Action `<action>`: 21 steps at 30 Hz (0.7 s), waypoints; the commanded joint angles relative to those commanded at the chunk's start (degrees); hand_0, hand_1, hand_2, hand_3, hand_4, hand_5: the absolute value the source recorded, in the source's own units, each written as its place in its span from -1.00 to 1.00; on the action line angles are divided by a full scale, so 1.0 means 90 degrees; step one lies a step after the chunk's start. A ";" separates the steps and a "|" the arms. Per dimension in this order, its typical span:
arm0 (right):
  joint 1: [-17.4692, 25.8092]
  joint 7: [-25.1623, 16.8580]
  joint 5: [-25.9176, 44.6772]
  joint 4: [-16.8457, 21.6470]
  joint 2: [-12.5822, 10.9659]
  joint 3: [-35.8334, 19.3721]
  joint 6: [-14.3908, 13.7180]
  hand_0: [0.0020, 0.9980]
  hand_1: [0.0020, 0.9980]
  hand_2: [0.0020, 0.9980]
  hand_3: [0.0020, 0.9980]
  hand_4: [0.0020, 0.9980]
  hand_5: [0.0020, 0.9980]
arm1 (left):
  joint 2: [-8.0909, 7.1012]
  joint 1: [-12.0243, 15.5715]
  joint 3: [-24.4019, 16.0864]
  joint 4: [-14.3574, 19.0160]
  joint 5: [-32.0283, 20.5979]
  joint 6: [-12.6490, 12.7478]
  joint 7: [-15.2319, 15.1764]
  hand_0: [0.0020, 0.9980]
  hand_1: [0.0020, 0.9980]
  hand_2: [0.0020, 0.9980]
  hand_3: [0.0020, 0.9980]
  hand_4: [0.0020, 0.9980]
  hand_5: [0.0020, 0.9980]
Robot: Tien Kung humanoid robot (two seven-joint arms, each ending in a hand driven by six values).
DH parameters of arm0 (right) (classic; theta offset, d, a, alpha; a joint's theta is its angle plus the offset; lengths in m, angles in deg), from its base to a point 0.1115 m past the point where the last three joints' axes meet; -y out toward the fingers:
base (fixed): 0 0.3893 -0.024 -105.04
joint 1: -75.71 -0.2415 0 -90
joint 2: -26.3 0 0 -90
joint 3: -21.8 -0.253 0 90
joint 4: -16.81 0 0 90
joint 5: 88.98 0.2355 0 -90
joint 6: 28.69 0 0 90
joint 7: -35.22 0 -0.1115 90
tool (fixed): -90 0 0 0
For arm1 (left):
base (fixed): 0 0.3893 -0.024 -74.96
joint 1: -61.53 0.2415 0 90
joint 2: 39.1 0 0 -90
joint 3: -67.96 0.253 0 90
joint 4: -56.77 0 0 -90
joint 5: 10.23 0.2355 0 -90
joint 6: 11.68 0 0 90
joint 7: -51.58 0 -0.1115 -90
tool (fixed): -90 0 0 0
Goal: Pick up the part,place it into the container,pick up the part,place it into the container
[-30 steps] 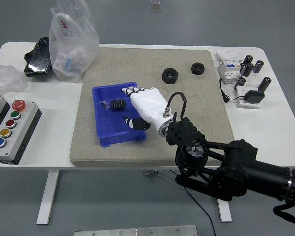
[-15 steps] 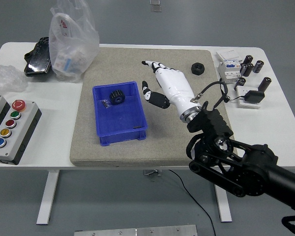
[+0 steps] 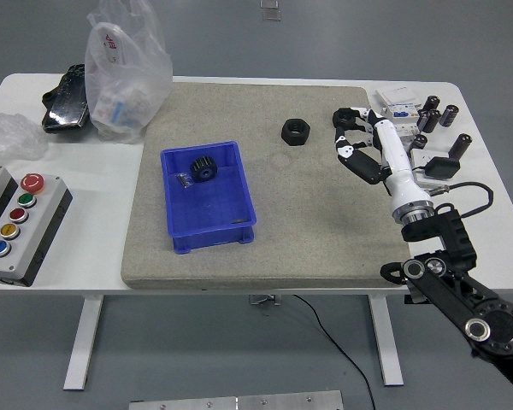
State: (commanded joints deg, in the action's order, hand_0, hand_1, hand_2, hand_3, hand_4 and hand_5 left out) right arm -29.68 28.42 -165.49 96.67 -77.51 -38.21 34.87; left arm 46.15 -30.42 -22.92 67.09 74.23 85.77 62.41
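A blue container (image 3: 215, 215) sits on the grey mat (image 3: 325, 222), left of centre. It holds a black gear (image 3: 203, 168) and a small dark part (image 3: 182, 180). A black hex nut (image 3: 296, 132) lies on the mat at the back, right of centre. My right hand (image 3: 356, 141), white with black fingertips, is over the mat's back right corner, where a second nut lay. Its fingers are loosely spread and hold nothing that I can see. That second nut shows between the fingertips. My left arm is out of view.
A plastic bag (image 3: 124, 68) and a black object (image 3: 66, 102) sit at the back left. A button box (image 3: 17, 224) is at the left edge. Black cylinders (image 3: 436, 118) and electrical parts (image 3: 398, 115) crowd the table right of my hand.
My right hand has left the blue container, with the gear lying inside it. It has swung right across the mat, past the first nut, to the back right corner.
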 joint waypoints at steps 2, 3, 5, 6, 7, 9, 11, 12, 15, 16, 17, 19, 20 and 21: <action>0.0152 -0.0335 0.0453 0.0048 0.0026 -0.0154 0.0049 0.05 0.40 0.47 0.43 0.26 -0.28 | -0.0008 -0.0010 0.0007 0.0000 0.0004 -0.0001 -0.0020 0.27 -0.28 0.08 0.22 0.43 -0.21; 0.0242 -0.0514 0.0701 0.0084 0.0033 -0.0231 0.0068 0.05 0.40 0.47 0.43 0.26 -0.28 | -0.0012 -0.0014 0.0020 0.0000 -0.0003 -0.0003 -0.0037 0.27 -0.28 0.08 0.22 0.43 -0.21; 0.0427 -0.0834 0.1127 0.0150 0.0033 -0.0375 0.0100 0.12 0.38 0.44 0.40 0.29 -0.25 | -0.0020 -0.0020 0.0084 0.0000 -0.0052 -0.0006 -0.0086 0.27 -0.09 0.10 0.22 0.43 -0.22; 0.0512 -0.0962 0.1305 0.0169 0.0030 -0.0439 0.0110 0.12 0.38 0.44 0.40 0.29 -0.25 | -0.0025 -0.0020 0.0139 0.0000 -0.0100 -0.0008 -0.0117 0.27 -0.09 0.10 0.22 0.43 -0.22; 0.0596 -0.1084 0.1476 0.0181 0.0025 -0.0502 0.0119 0.12 0.38 0.44 0.40 0.29 -0.25 | -0.0029 -0.0018 0.0203 0.0000 -0.0156 -0.0010 -0.0151 0.27 -0.09 0.10 0.22 0.43 -0.22; 0.0767 -0.1338 0.1843 0.0184 0.0019 -0.0638 0.0132 0.12 0.38 0.44 0.40 0.29 -0.25 | -0.0036 -0.0015 0.0350 0.0000 -0.0290 -0.0013 -0.0222 0.27 -0.09 0.10 0.22 0.43 -0.22; 0.0901 -0.1506 0.2142 0.0166 0.0017 -0.0772 0.0151 0.11 0.37 0.42 0.38 0.30 -0.25 | -0.0043 -0.0018 0.0491 0.0000 -0.0406 -0.0019 -0.0285 0.28 0.06 0.11 0.23 0.43 -0.22; 0.0954 -0.1579 0.2317 0.0150 0.0014 -0.0834 0.0156 0.11 0.37 0.42 0.38 0.30 -0.25 | -0.0048 -0.0022 0.0554 0.0000 -0.0454 -0.0022 -0.0311 0.28 0.06 0.11 0.23 0.43 -0.22; 0.0994 -0.1666 0.2623 0.0098 0.0000 -0.0915 0.0160 0.11 0.37 0.42 0.38 0.30 -0.25 | -0.0063 -0.0046 0.0632 0.0000 -0.0484 -0.0033 -0.0324 0.28 0.06 0.11 0.23 0.43 -0.22; 0.0995 -0.1684 0.2702 0.0068 -0.0005 -0.0945 0.0159 0.11 0.35 0.40 0.37 0.30 -0.25 | -0.0074 -0.0061 0.0661 0.0000 -0.0484 -0.0042 -0.0315 0.27 -0.11 0.07 0.23 0.43 -0.23; 0.0995 -0.1691 0.2738 0.0049 -0.0005 -0.0973 0.0157 0.11 0.35 0.40 0.37 0.30 -0.25 | -0.0085 -0.0073 0.0685 0.0000 -0.0490 -0.0047 -0.0312 0.27 -0.11 0.07 0.23 0.43 -0.23; 0.0998 -0.1704 0.2774 0.0030 0.0002 -0.1022 0.0151 0.11 0.35 0.40 0.37 0.30 -0.25 | -0.0104 -0.0090 0.0720 0.0000 -0.0507 -0.0047 -0.0318 0.27 -0.11 0.07 0.23 0.43 -0.23; 0.1000 -0.1710 0.2789 0.0026 0.0007 -0.1044 0.0147 0.11 0.35 0.40 0.37 0.30 -0.25 | -0.0114 -0.0096 0.0730 0.0000 -0.0507 -0.0040 -0.0324 0.27 -0.11 0.07 0.23 0.43 -0.23; 0.1004 -0.1716 0.2803 0.0022 0.0012 -0.1064 0.0142 0.11 0.35 0.40 0.37 0.30 -0.25 | -0.0123 -0.0101 0.0732 0.0000 -0.0496 -0.0024 -0.0334 0.27 -0.11 0.07 0.23 0.43 -0.23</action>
State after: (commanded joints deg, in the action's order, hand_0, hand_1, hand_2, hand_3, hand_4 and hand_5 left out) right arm -20.64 12.98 -140.26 96.87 -77.39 -47.79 36.15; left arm 45.04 -31.32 -16.33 67.09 69.76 85.56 59.41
